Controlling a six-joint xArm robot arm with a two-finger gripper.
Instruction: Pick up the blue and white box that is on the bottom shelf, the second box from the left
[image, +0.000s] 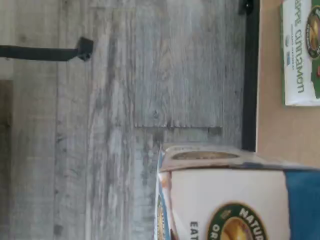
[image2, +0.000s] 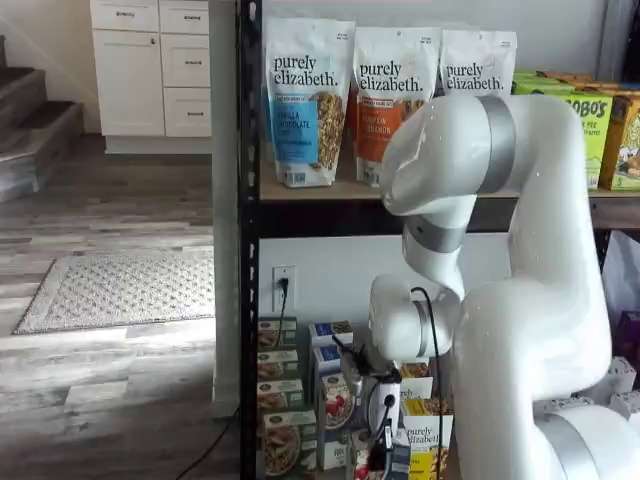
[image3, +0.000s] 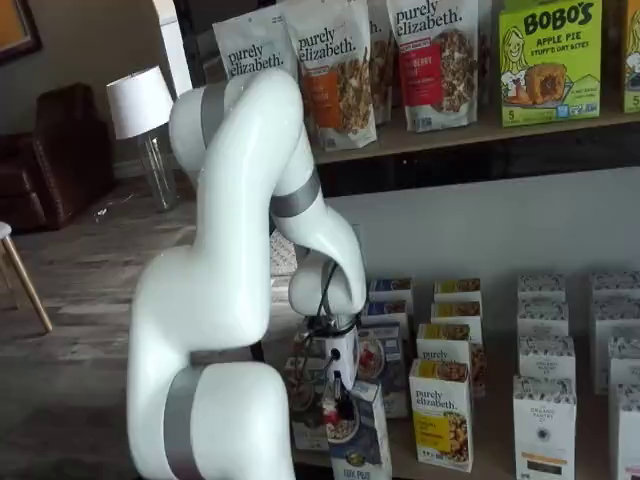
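One blue and white box (image3: 364, 438): tilted, off the bottom shelf (image3: 492, 442), at the near side of the rack in front of the second column from the left. In the wrist view the same box (image: 235, 200) fills the close foreground, white band and blue panel showing, with a round green-and-gold logo on it, over the grey plank floor (image: 100, 150).

One gripper (image3: 338, 402): white body with black fingers, pointing down, clamped on the upper end of the blue and white box; no gap shows between fingers and carton.

One white arm (image3: 240, 250): folded low in front of the rack, hiding part of the bottom row.

Bottom shelf, other stock: green-fronted cartons (image2: 283, 440) in the far-left column; a yellow-fronted "purely elizabeth" carton (image3: 441, 415) just right of the held box; white cartons (image3: 545, 425) further right, in rows running toward the far wall.

Upper shelf: upright "purely elizabeth" pouches (image3: 335, 70) and a green BOBO'S box (image3: 550, 60) to their right.

One black front rail (image: 250, 75) edging a tan board (image: 270, 100), seen from above in the wrist view, with a green-edged carton (image: 302, 50) standing on the board.
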